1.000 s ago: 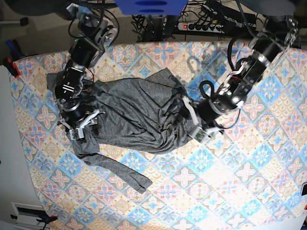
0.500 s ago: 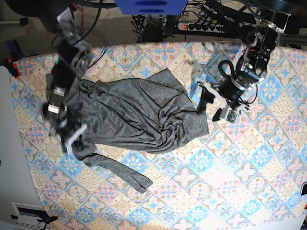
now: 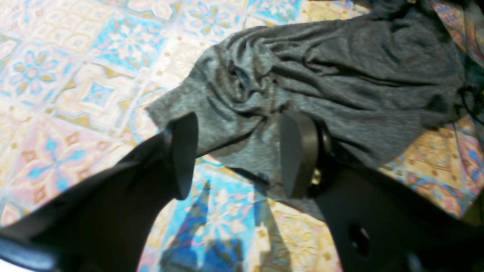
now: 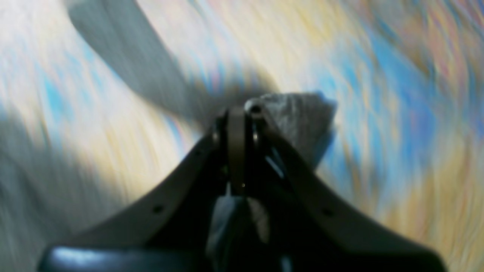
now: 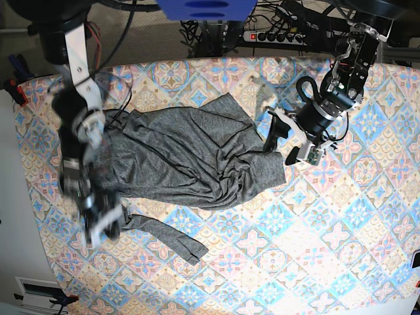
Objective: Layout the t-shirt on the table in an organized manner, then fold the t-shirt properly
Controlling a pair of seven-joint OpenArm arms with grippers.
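The dark grey t-shirt lies crumpled on the patterned table, with one sleeve trailing toward the front. My right gripper is blurred at the shirt's front-left edge. In the right wrist view my right gripper is shut, and a fold of the t-shirt sticks out at its tip. My left gripper hangs open above the shirt's right corner. In the left wrist view my left gripper has wide-apart fingers with nothing held, and the wrinkled t-shirt lies beneath them.
A power strip and cables lie behind the table's far edge, beside a blue part. A white surface runs along the left side. A small red item sits at the far left.
The right gripper closed and slid down the shirt's left edge toward the front. The left gripper lifted off the shirt's right corner and drew back, still open.
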